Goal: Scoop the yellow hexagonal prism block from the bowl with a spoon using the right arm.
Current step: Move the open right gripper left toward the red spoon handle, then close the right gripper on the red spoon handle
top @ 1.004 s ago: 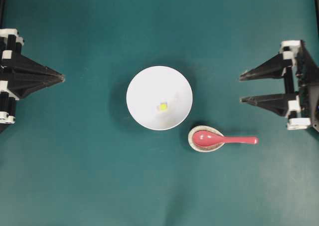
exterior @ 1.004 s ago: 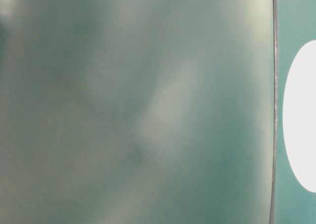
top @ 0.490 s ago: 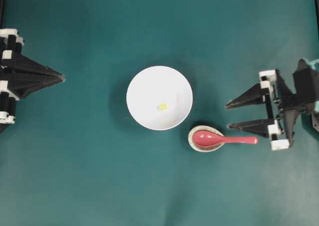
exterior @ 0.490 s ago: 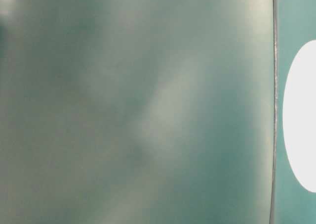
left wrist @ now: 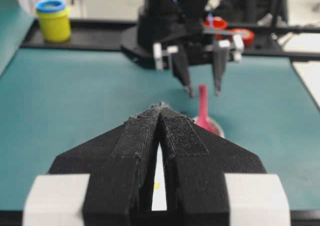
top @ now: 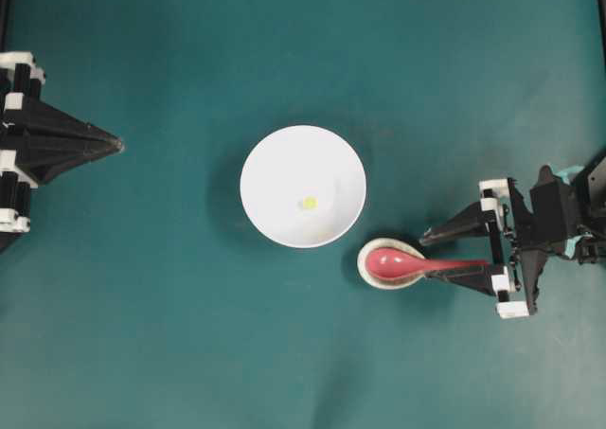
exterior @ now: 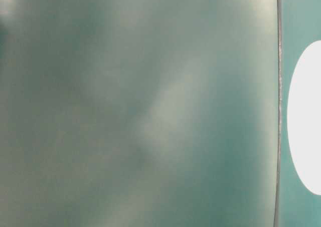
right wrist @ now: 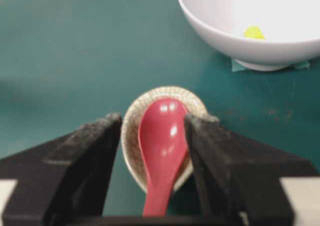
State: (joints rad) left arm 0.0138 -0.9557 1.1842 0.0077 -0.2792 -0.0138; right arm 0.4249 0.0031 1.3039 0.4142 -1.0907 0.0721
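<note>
The white bowl (top: 275,169) sits mid-table with the small yellow hexagonal prism block (top: 309,203) inside it. To its lower right, the pink-red spoon (top: 396,261) rests scoop-first in a speckled spoon rest (top: 364,259), handle pointing right. My right gripper (top: 428,254) is open, one finger on each side of the handle. The right wrist view shows the spoon (right wrist: 162,141) between the spread fingers of the right gripper (right wrist: 153,118), with the bowl (right wrist: 235,39) and block (right wrist: 254,32) beyond. The left gripper (top: 118,146) is shut at the far left, holding nothing.
In the left wrist view, a yellow jar with a blue lid (left wrist: 52,21) and red items (left wrist: 216,24) stand on the black ledge behind the table. The teal mat runs to black borders on both sides. The table-level view is a blur.
My right gripper has come in leftward and toward the table's front, from the right edge to the spoon, so its fingers now straddle the handle. The left arm has not moved.
</note>
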